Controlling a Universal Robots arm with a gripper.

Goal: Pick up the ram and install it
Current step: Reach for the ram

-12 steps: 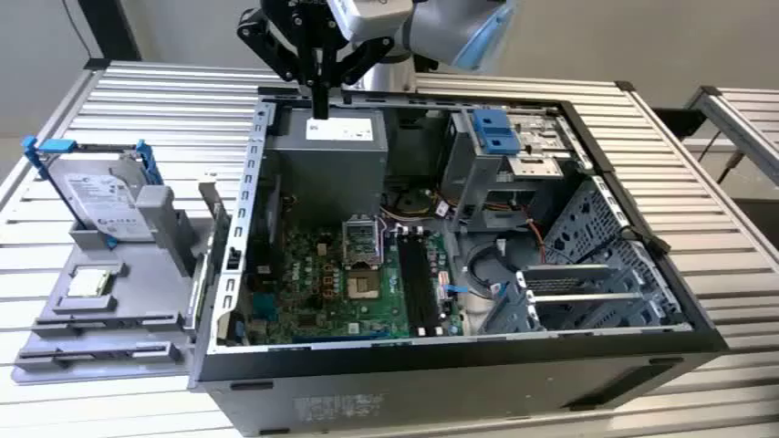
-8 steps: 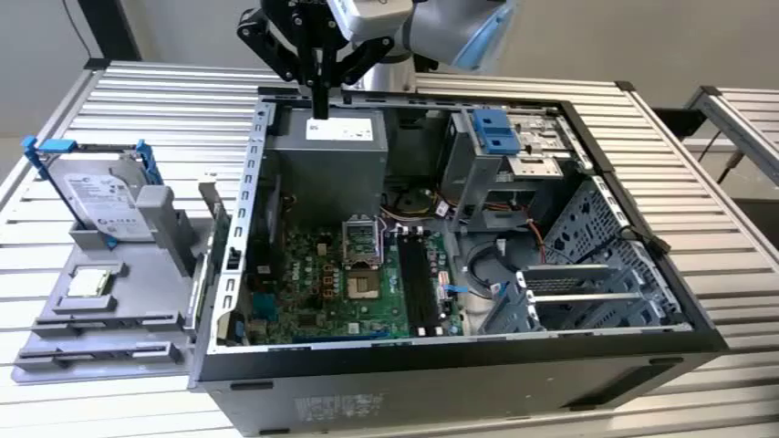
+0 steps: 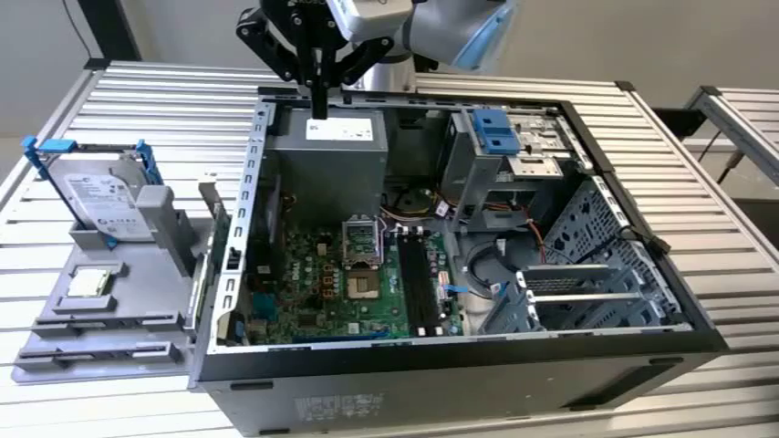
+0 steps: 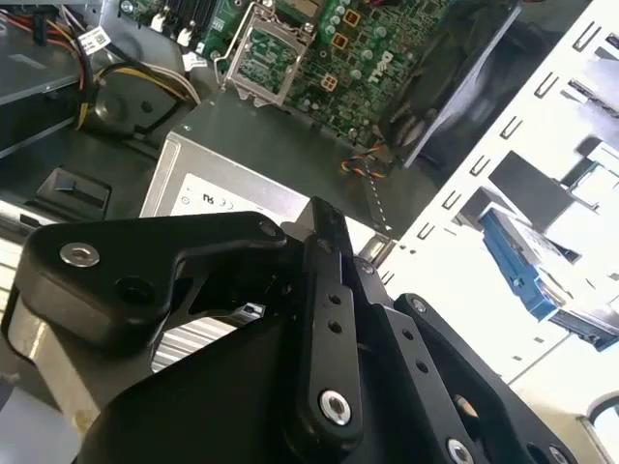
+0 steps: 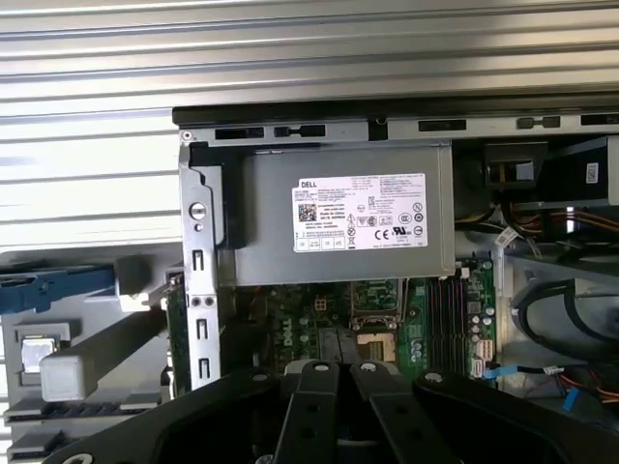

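Soft, even light is falling from above, and the slatted table [image 3: 146, 100] is shining pale, nearly washing out at 10 o'clock of the case [image 3: 462, 365]. Shadows are pooling inside around the motherboard [image 3: 353, 292]. In the second wrist view, glare is burning the slotted wall [image 4: 464, 271] white. The gripper [image 3: 319, 99] is showing as a black silhouette.

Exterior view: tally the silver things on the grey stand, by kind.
Hard drive: 1
Square chip: 1
Total on the grey stand: 2
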